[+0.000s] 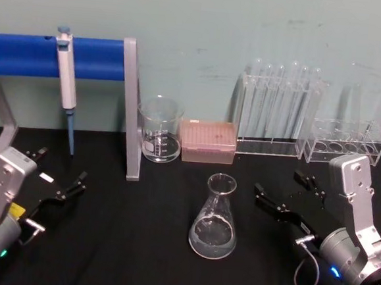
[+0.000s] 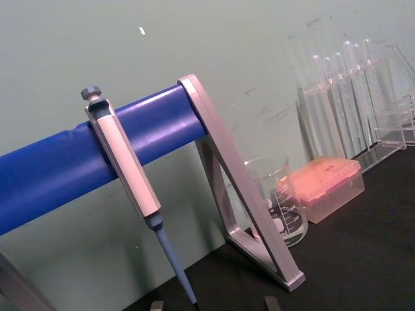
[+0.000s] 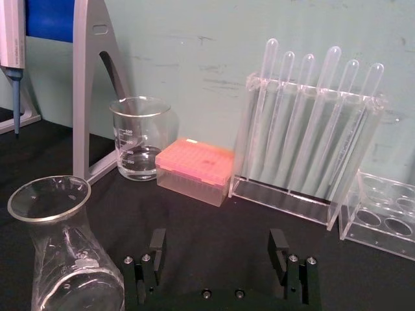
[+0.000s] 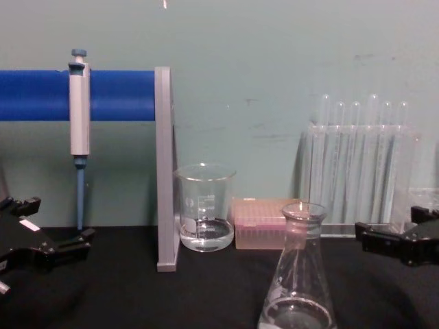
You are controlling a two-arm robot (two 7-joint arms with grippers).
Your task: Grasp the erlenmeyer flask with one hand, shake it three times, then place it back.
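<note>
The erlenmeyer flask (image 1: pixel 214 217) stands upright on the black table, near its middle; it is clear glass with a little liquid in the base. It also shows in the right wrist view (image 3: pixel 61 253) and the chest view (image 4: pixel 298 281). My right gripper (image 1: pixel 286 189) hovers open to the right of the flask, apart from it, with nothing between its black fingers (image 3: pixel 157 243). In the chest view the right gripper (image 4: pixel 398 229) comes in from the right edge. My left gripper (image 1: pixel 56 169) stands open at the far left, near the pipette stand, holding nothing.
A glass beaker (image 1: pixel 160 130) and a pink tip box (image 1: pixel 207 142) sit behind the flask. A rack of tall test tubes (image 1: pixel 279 110) and a second clear rack (image 1: pixel 346 138) stand at the back right. A pipette (image 1: pixel 67 80) hangs on the blue-barred stand (image 1: pixel 130 111) at the back left.
</note>
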